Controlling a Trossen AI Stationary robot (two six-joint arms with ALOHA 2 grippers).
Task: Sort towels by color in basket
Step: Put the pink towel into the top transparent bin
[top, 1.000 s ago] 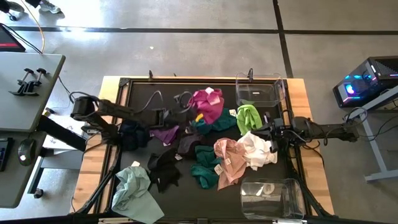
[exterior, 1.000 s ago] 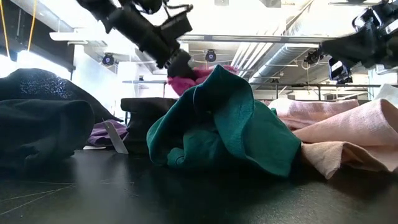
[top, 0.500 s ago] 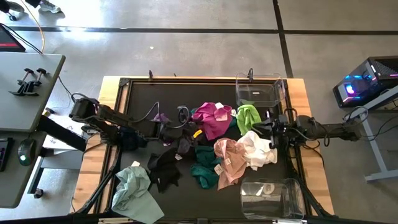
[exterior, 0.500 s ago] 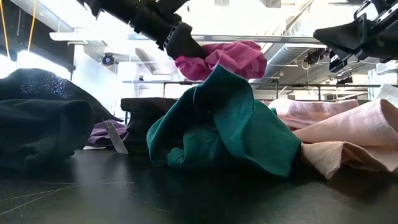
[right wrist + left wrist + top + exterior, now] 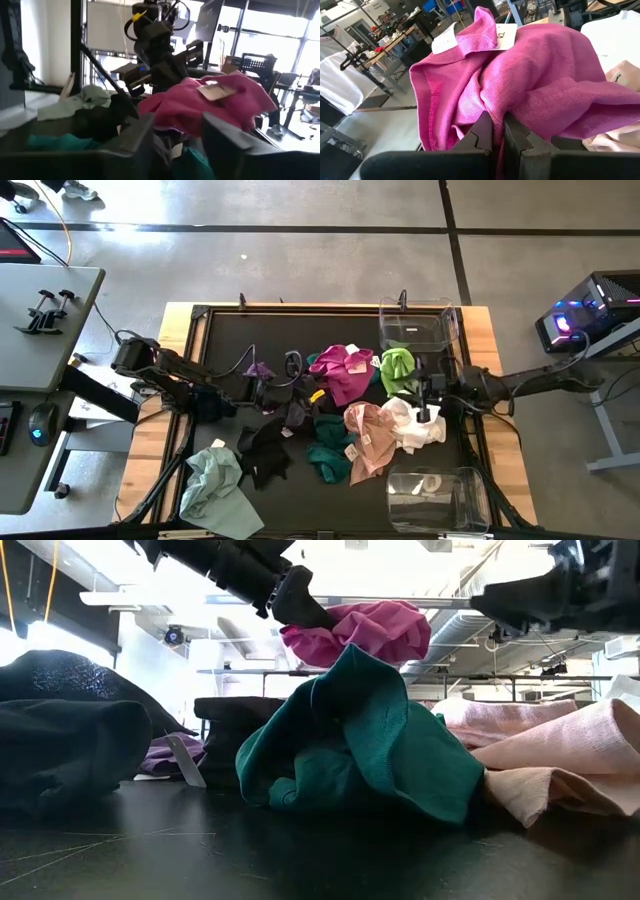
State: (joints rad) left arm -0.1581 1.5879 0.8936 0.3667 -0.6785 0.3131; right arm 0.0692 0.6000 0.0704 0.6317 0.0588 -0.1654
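Observation:
A magenta towel is bunched up in the middle of the black table top, with my left gripper shut on it. My right gripper stands open above the white towel, touching nothing. The lime green towel lies beside it on the far side. Pink, teal, black, purple, navy and pale mint towels lie spread on the table. My left gripper pinches a fold of the magenta towel between its two fingers, coming about level from the table's left. The towel bulges out ahead of the fingers in a loose bunch with its white tags on top. It is raised above the teal towel, which hides its lower edge.
One clear basket stands at the far right of the table and another at the near right. The towels crowd the middle. A desk stands left of the table and a lit computer to the right.
My left gripper has gone up with the magenta towel, which has come off the far side of the pile and now hangs raised over the teal towel. My right gripper has moved toward the table's left, over the white towel.

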